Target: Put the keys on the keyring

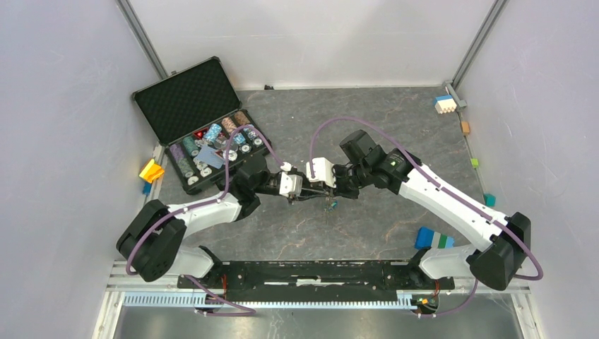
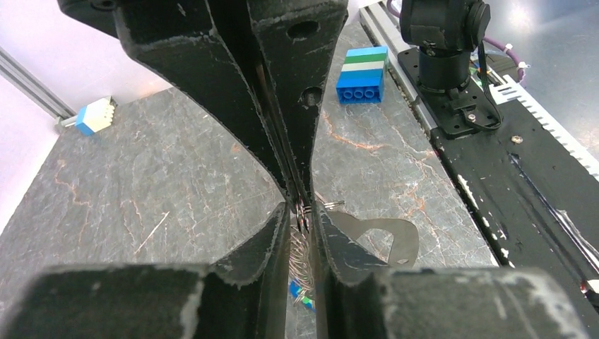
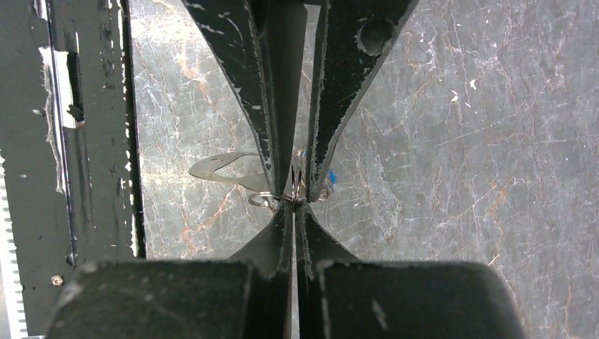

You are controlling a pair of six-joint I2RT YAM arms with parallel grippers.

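Both grippers meet tip to tip above the middle of the table. My right gripper (image 3: 294, 203) is shut on the thin wire keyring (image 3: 295, 185), which I see edge-on at its tips. My left gripper (image 2: 302, 215) faces it, jaws narrowed around the same keyring (image 2: 303, 215), with a slim gap on each side of the wire. The keys (image 2: 304, 293) hang below as a bunch of small rings with a blue and a green tag. A blue tag (image 3: 330, 175) peeks past the left gripper's fingers (image 3: 258, 106). From above, the keys (image 1: 330, 205) dangle under the joined grippers.
An open case of poker chips (image 1: 205, 127) lies at the back left. A blue, green and white block (image 1: 434, 239) sits near the right arm's base. A white and blue block (image 1: 444, 104) is at the back right, and a yellow block (image 1: 151, 170) at the left edge. A black rail (image 1: 311, 272) runs along the near edge.
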